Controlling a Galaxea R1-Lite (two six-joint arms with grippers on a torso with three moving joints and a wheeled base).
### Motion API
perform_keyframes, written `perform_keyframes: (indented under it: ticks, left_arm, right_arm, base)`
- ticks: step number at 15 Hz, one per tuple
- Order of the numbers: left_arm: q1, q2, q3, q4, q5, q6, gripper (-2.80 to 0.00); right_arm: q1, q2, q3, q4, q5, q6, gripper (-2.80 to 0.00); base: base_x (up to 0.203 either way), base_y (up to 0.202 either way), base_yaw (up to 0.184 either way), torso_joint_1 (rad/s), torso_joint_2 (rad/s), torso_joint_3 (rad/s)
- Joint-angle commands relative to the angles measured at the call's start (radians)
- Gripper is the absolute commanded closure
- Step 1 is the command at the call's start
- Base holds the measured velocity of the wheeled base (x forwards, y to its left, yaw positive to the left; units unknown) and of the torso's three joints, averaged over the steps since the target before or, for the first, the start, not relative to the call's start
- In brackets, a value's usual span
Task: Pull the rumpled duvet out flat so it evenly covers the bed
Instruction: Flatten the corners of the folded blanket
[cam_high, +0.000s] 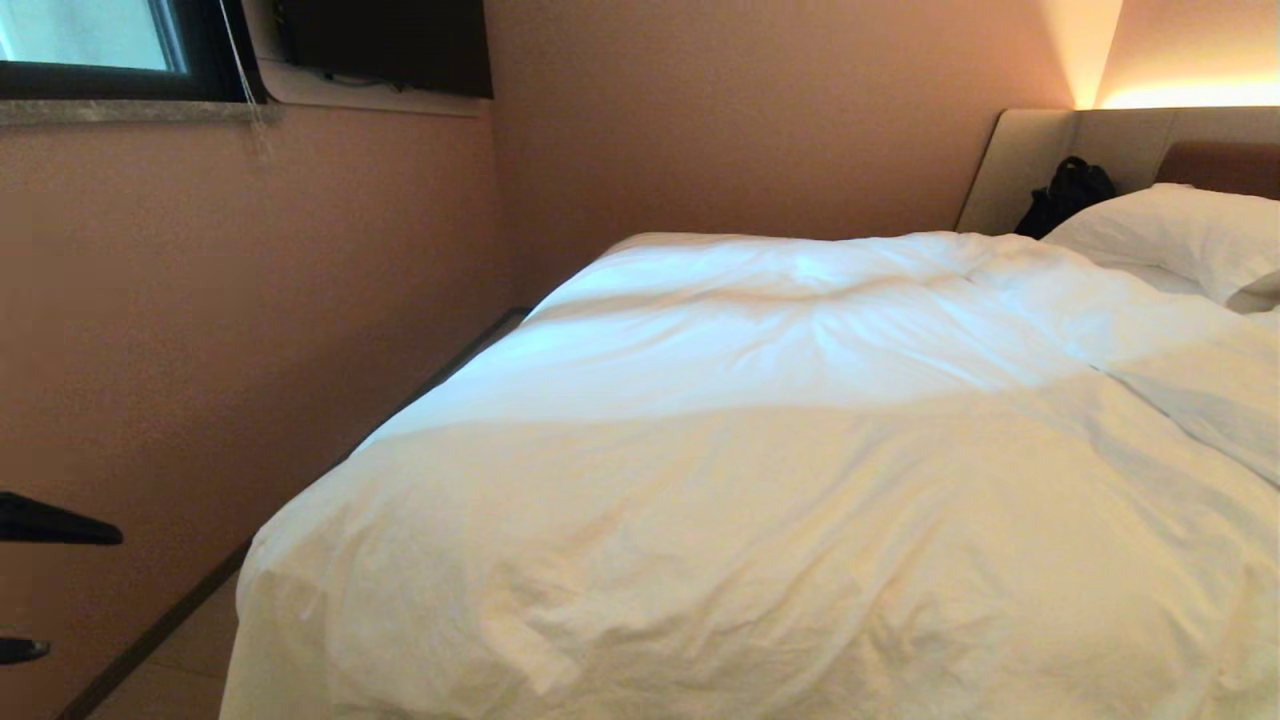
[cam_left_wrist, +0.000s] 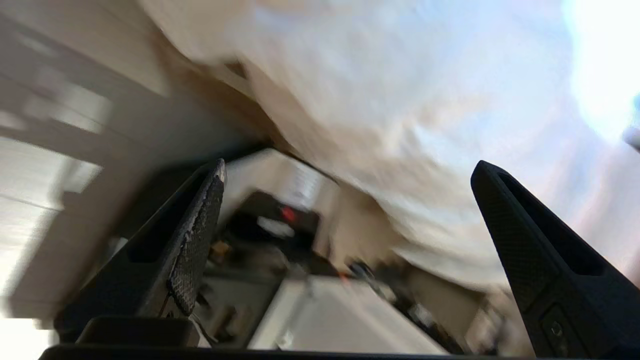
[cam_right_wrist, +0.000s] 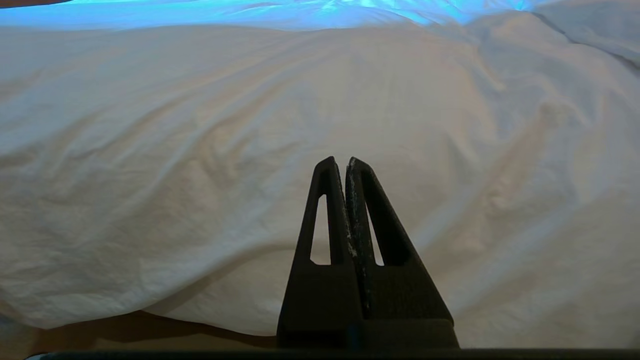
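Item one, the duvet (cam_high: 760, 480): you find it spread over nearly the whole bed (cam_high: 1030, 160), creased and puffy, its near edge hanging over the bed's long side at 6 o'clock in your head view and its far edge toward 12 o'clock. A ridge of folds runs across it near 1 o'clock, just short of the pillow (cam_high: 1180, 235) at 2 o'clock.

Item two, the left claw (cam_high: 40, 585): you see only its two dark tips at 9 o'clock, at the picture's edge, off the bed and in front of the pink wall (cam_high: 250, 300). Its fingers (cam_left_wrist: 200, 235) stand wide apart and hold nothing; the duvet lies beyond them, not touched.

Item three, the right claw (cam_right_wrist: 346, 162): fingers pressed together, empty, hanging just above the duvet's surface in its own wrist view.

Item four, a black bag (cam_high: 1065, 195): it sits against the beige headboard, beside the pillow.
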Motion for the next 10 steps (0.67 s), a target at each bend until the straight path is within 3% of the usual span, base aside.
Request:
perform_keyframes:
  ticks: [1,4,6,8,10]
  left_arm:
    - [-0.097,0.018,-0.011,-0.153,0.115,-0.129,-2.80]
    - [-0.280,0.010,0.081,-0.485,0.403,-0.305,-2.80]
    - [-0.390,0.005,0.177,-0.705,0.588,-0.386,-2.80]
    - [-0.486,-0.035,0.283,-0.910,0.646,-0.413,-2.80]
    - [-0.579,-0.084,0.331,-1.006,0.665,-0.419,-2.80]
  right_arm:
    - [0.000,0.001,0.000,0.000,0.001,0.000,0.00]
    - [0.000,0.001,0.000,0.000,0.001,0.000,0.00]
    - [0.000,0.001,0.000,0.000,0.001,0.000,0.00]
    - [0.000,0.001,0.000,0.000,0.001,0.000,0.00]
    - [0.000,0.001,0.000,0.000,0.001,0.000,0.00]
  base:
    - [0.000,0.000,0.000,0.000,0.00,0.000]
    - [0.000,0.000,0.000,0.000,0.00,0.000]
    - [0.000,0.000,0.000,0.000,0.00,0.000]
    - [0.000,0.000,0.000,0.000,0.00,0.000]
    - [0.000,0.000,0.000,0.000,0.00,0.000]
